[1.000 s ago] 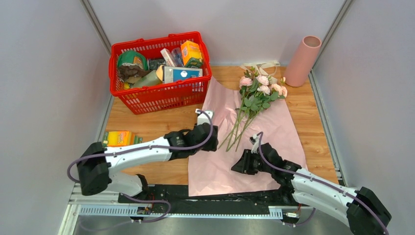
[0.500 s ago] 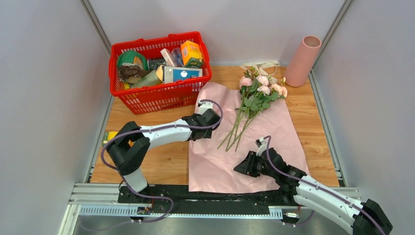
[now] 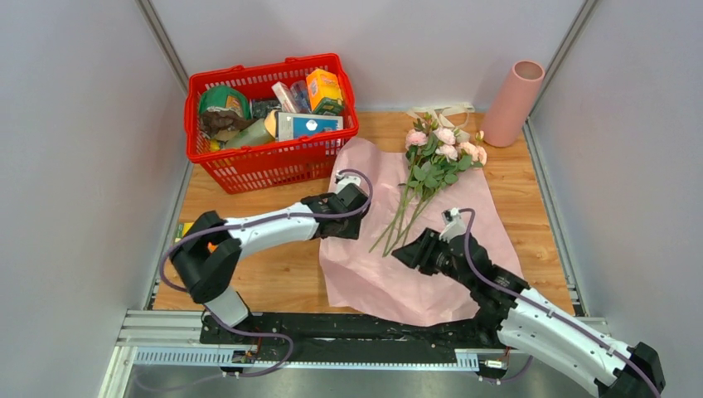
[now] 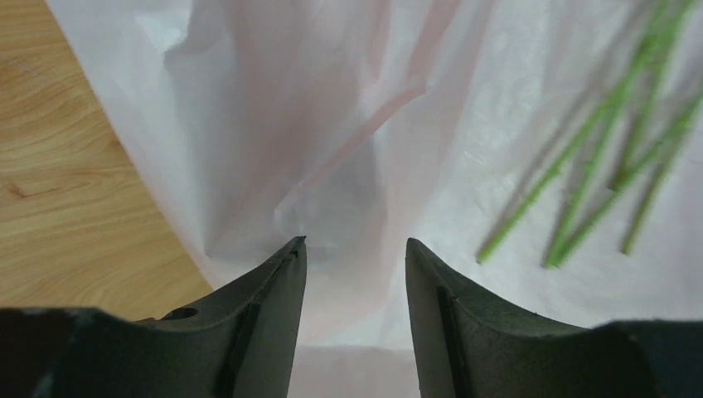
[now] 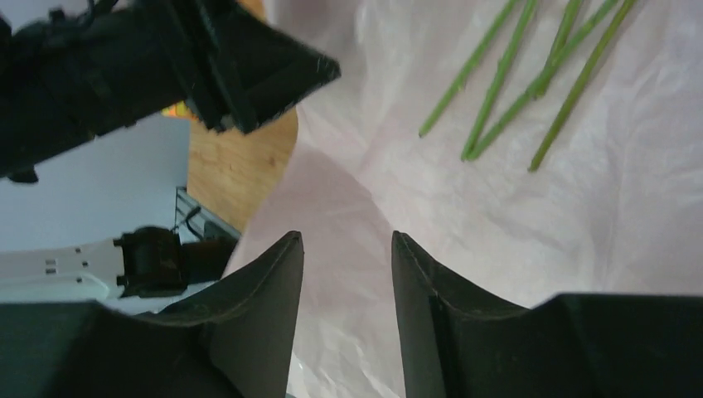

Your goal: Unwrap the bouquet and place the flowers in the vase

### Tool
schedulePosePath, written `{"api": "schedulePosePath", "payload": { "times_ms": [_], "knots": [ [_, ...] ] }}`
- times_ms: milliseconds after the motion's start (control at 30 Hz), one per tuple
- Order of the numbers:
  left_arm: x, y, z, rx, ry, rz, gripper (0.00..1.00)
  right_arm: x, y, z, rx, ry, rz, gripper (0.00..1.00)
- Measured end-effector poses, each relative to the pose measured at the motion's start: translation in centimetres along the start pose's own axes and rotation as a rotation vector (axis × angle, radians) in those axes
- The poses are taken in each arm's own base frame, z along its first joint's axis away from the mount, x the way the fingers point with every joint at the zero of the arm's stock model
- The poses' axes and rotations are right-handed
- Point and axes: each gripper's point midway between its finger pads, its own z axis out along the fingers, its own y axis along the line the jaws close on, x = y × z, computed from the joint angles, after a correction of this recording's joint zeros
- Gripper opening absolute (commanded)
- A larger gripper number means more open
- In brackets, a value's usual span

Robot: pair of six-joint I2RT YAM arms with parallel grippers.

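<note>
As R hand (image 3: 408, 250) nears stems (image 3: 397, 225), paper (image 3: 373, 282) bunched

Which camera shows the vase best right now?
Top external: the vase stands in full view at the far right corner, its mouth visible. Both wrist views show wrapping paper and flower stems, no vase.

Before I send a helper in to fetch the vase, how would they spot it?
Go to the wooden table's far right corner. The vase stands beyond the rose heads, a tall plain salmon-pink cylinder, unlike the cluttered red basket at far left.
</note>
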Motion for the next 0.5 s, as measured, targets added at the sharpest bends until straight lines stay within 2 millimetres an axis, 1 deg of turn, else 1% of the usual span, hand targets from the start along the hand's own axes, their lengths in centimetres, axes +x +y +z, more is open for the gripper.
{"api": "schedulePosePath", "payload": {
  "times_ms": [100, 200, 267, 333, 367, 433, 500],
  "knots": [
    [-1.8, -1.3, -3.5, 0.12, -0.049, -0.025, 0.57, -3.1, 1.9, -0.2, 0.0, -0.111, -0.018, 0.53],
    [-4.4, -2.6, -8.9, 0.296, -0.15, -0.052, 0.58, -6.5, 3.2, -0.4, 0.032, -0.232, -0.047, 0.56],
    [-5.4, -3.2, -12.2, 0.41, -0.217, -0.064, 0.58, -8.6, 3.6, -0.5, 0.069, -0.304, -0.071, 0.6],
    [-5.1, -3.2, -14.2, 0.486, -0.247, -0.06, 0.58, -10.4, 3.8, -0.3, 0.112, -0.358, -0.092, 0.63],
    [-4.5, -3.0, -14.8, 0.514, -0.252, -0.055, 0.58, -11.4, 3.9, -0.2, 0.136, -0.385, -0.101, 0.63],
    [-2.9, -2.3, -15.4, 0.544, -0.243, -0.04, 0.58, -13.1, 3.7, 0.2, 0.189, -0.422, -0.116, 0.64],
    [-1.2, -1.2, -15.5, 0.549, -0.235, -0.021, 0.58, -14.4, 2.9, 0.8, 0.243, -0.441, -0.129, 0.64]
  ]
}}
